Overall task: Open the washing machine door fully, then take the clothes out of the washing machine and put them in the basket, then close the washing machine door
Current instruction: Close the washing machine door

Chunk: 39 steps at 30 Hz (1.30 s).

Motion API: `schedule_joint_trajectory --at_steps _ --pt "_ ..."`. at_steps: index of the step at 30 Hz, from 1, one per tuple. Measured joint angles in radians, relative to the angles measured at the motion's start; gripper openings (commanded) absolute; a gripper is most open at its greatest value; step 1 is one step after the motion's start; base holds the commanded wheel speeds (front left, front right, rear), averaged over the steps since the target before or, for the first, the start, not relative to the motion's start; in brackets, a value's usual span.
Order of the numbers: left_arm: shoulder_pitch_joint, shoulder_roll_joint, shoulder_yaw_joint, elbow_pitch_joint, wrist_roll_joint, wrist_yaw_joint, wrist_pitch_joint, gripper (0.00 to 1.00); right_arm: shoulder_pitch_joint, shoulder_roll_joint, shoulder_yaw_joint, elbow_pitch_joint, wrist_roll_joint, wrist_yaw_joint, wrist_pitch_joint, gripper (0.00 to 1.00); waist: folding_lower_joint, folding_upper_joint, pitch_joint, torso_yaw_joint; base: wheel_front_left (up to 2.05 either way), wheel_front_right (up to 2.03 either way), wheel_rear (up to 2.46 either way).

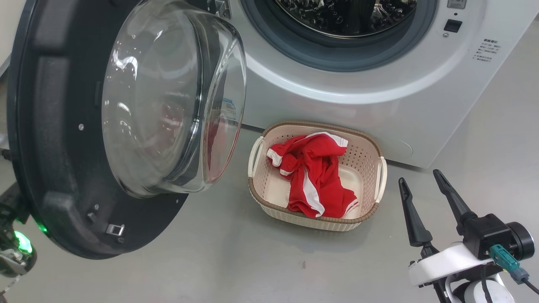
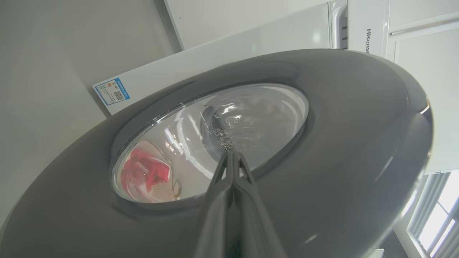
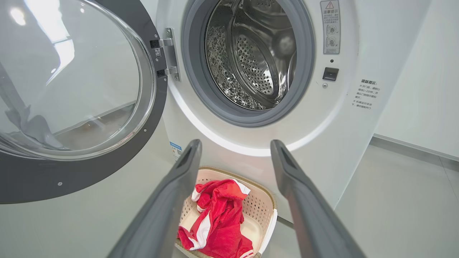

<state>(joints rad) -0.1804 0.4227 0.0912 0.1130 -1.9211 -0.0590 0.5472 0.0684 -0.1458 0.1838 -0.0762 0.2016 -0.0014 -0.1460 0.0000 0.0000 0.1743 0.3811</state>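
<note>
The washing machine door [image 1: 54, 126] stands swung out at the left, its glass bowl facing the white washing machine [image 1: 358, 105]. The steel drum [image 3: 251, 53] looks bare inside. Red clothes [image 1: 313, 172] with white stripes lie in the cream basket [image 1: 366, 151] on the floor below the opening. My right gripper [image 1: 419, 176] is open at the lower right, apart from the basket, with nothing between its fingers. In its wrist view the basket [image 3: 260, 208] and clothes [image 3: 218, 215] lie below the open right gripper [image 3: 235, 145]. My left gripper [image 2: 233, 154] is shut, tips at the door's [image 2: 340, 125] outer face; contact is unclear.
Grey floor [image 1: 252, 261] spreads in front of the basket and between door and right arm. A white wall [image 3: 412, 89] runs to the machine's right. A white appliance [image 2: 369, 39] and a window [image 2: 437, 222] lie beyond the door in the left wrist view.
</note>
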Motion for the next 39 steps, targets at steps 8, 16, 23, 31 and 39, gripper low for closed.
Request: schedule_joint_trajectory --at_steps 8,16,23,31,39 --pt "0.046 -0.032 -0.049 -0.054 -0.034 -0.029 0.080 0.00 0.000 0.000 0.008 -0.008 0.000 0.000 0.000 1.00 0.0000 0.0000 0.007 -0.006 0.00 0.00 0.00" --pt "0.068 -0.064 -0.090 -0.104 -0.049 -0.043 0.122 0.00 -0.008 0.001 0.018 -0.008 0.000 0.008 0.000 1.00 0.0000 0.0000 0.013 -0.028 0.00 0.00 0.00" --pt "0.083 -0.096 -0.119 -0.151 -0.049 -0.049 0.140 0.00 -0.030 0.011 0.025 -0.014 0.000 0.010 -0.004 1.00 0.0000 0.0000 0.019 -0.063 0.00 0.00 0.00" --pt "0.084 -0.124 -0.147 -0.190 -0.050 -0.052 0.169 0.00 -0.044 0.022 0.036 -0.014 0.004 0.011 -0.013 1.00 0.0000 0.0000 0.037 -0.124 0.00 0.00 0.00" --pt "0.080 -0.141 -0.160 -0.208 -0.049 -0.053 0.173 0.00 -0.063 0.038 0.034 -0.012 0.013 0.010 -0.028 1.00 0.0000 0.0000 0.060 -0.207 0.00 0.00 0.00"
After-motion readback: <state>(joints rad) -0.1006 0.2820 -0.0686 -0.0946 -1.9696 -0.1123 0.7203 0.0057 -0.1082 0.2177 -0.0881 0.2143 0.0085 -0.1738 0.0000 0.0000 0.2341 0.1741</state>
